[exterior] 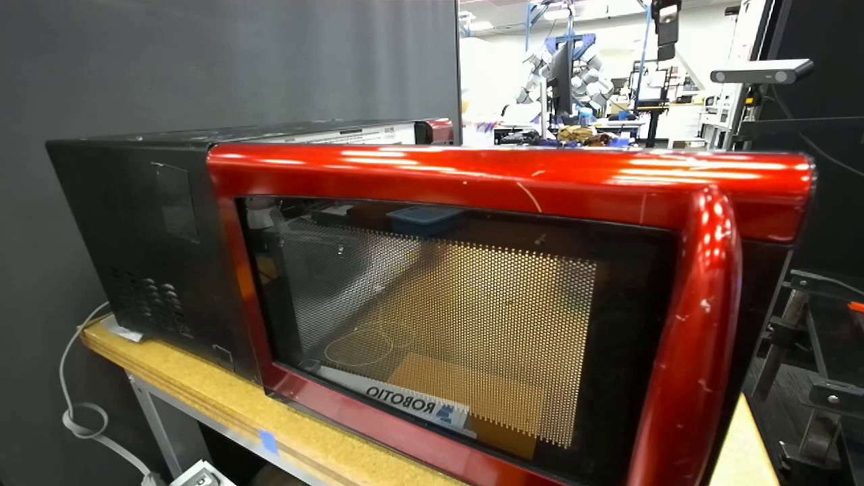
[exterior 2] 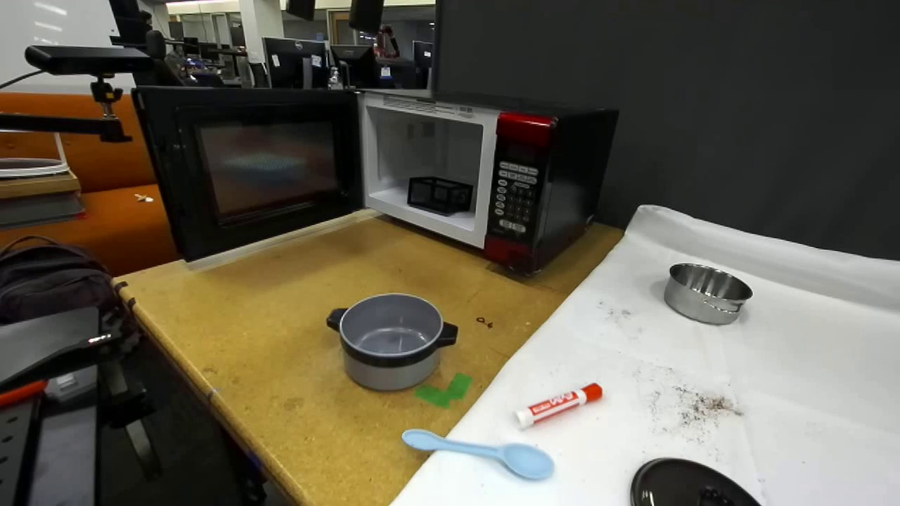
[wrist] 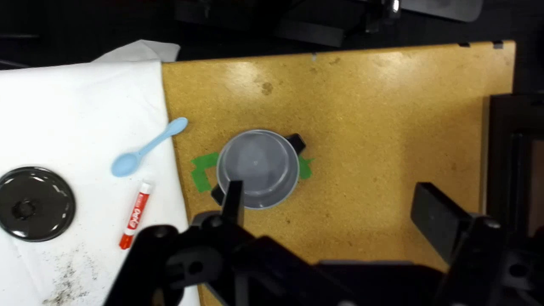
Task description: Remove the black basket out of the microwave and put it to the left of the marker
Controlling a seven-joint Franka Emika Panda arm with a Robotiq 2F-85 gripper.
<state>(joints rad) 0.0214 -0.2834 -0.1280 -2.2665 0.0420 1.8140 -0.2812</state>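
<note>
The red microwave stands open in an exterior view (exterior 2: 520,197), with its door swung wide. Its red door front fills much of an exterior view (exterior: 445,175), and the dark door edge shows at the right of the wrist view (wrist: 501,161). The black basket (exterior 2: 439,195) sits on the white floor inside the microwave; it is out of the wrist view. The red-and-white marker (exterior 2: 560,405) lies on the white sheet, also seen left in the wrist view (wrist: 136,216). My gripper (wrist: 329,187) is open and holds nothing, above the wooden table. Its black fingertips show at the top edge of one exterior view.
A grey pot with black handles (exterior 2: 391,369) stands on the wooden table (exterior 2: 267,337) beside green tape. A blue spoon (exterior 2: 485,450) spans the sheet's edge. A black lid (exterior 2: 685,485) and a steel pan (exterior 2: 703,299) lie on the white sheet (exterior 2: 808,393).
</note>
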